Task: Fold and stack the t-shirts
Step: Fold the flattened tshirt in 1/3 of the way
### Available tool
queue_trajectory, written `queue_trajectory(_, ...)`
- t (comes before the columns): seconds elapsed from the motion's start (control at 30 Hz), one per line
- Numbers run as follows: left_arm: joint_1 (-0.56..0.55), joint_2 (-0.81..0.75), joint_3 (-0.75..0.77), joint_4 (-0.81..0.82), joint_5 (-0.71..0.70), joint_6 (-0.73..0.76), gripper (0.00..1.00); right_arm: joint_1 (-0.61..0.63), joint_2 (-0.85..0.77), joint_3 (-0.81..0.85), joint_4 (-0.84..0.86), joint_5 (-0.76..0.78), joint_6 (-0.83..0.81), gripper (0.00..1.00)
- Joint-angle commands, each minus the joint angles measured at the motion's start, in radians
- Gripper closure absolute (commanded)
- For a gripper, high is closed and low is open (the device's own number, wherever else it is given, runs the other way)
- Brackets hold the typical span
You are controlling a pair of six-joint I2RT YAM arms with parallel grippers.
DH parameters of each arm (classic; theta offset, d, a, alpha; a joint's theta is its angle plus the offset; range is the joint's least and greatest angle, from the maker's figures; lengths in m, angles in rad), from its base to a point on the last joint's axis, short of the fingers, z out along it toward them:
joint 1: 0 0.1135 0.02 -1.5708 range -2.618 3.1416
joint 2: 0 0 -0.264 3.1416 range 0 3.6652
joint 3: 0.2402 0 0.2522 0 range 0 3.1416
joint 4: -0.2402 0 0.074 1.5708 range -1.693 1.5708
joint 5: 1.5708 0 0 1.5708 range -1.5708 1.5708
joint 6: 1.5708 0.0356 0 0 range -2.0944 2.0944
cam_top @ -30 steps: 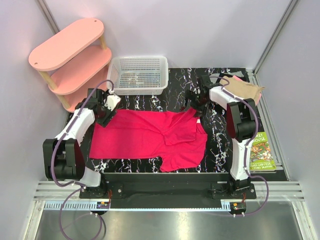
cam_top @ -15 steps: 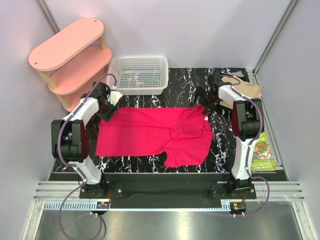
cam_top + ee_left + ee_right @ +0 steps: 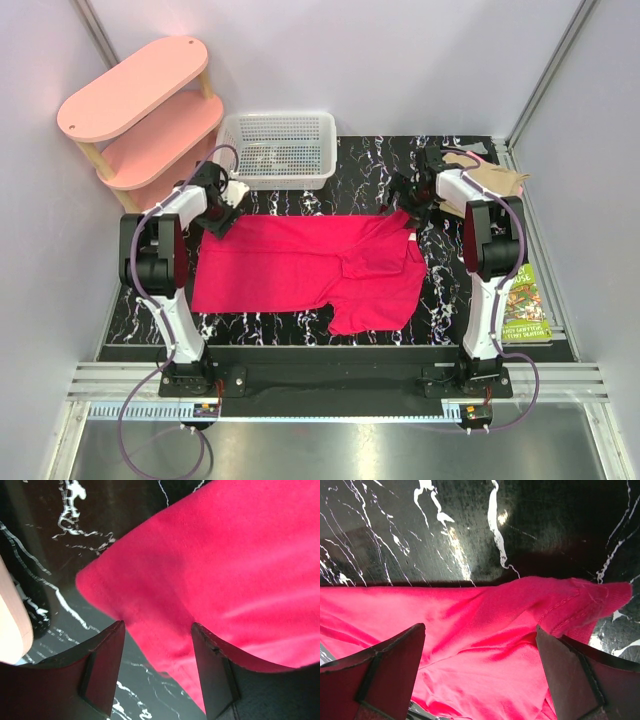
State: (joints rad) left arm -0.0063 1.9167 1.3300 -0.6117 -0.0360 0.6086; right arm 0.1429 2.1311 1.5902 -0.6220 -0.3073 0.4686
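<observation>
Before the white mesh basket (image 3: pixel 278 182), the crimson t-shirt (image 3: pixel 300 265), freshly dragged rightward, is being left flat on the tabletop (image 3: pixel 360 172); left pincer (image 3: pixel 157 627) and right pincer (image 3: pixel 480 630) are being held open, empty: folding seems next.

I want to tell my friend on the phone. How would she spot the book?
Start at the black marble table with the big red shirt spread on it. Go to its right edge, next to the right arm, where the book lies flat. It is the only green and yellow thing, with printed words on its cover.
</observation>
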Motion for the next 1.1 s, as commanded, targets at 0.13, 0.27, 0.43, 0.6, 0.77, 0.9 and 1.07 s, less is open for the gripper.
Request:
queue_trajectory(0.13,0.006,0.024,-0.031,0.098,-0.097,0.036,0.40,-0.003,0.150,0.180,-0.067,0.050,-0.033,0.00)
queue_trajectory(0.27,0.006,0.076,0.040,0.093,-0.126,0.034,0.40,-0.006,0.228,0.296,-0.111,0.045,-0.039,0.00)
queue_trajectory(0.43,0.005,0.153,0.141,0.056,-0.163,0.019,0.40,-0.006,0.239,0.372,-0.143,0.033,-0.035,0.00)
queue_trajectory(0.6,0.006,0.079,0.140,0.055,-0.173,0.016,0.40,-0.008,0.165,0.383,-0.159,0.034,-0.035,0.00)
queue_trajectory(0.77,-0.001,-0.155,0.077,-0.054,-0.102,-0.004,0.37,0.015,-0.060,0.320,-0.176,0.091,-0.036,0.00)
queue_trajectory(0.9,-0.004,-0.416,-0.095,-0.123,-0.067,0.045,0.34,0.060,-0.313,0.190,-0.197,0.207,-0.044,0.00)
queue_trajectory(1.07,-0.001,-0.752,-0.248,-0.246,0.030,0.088,0.30,0.165,-0.529,-0.060,-0.213,0.298,-0.021,0.00)
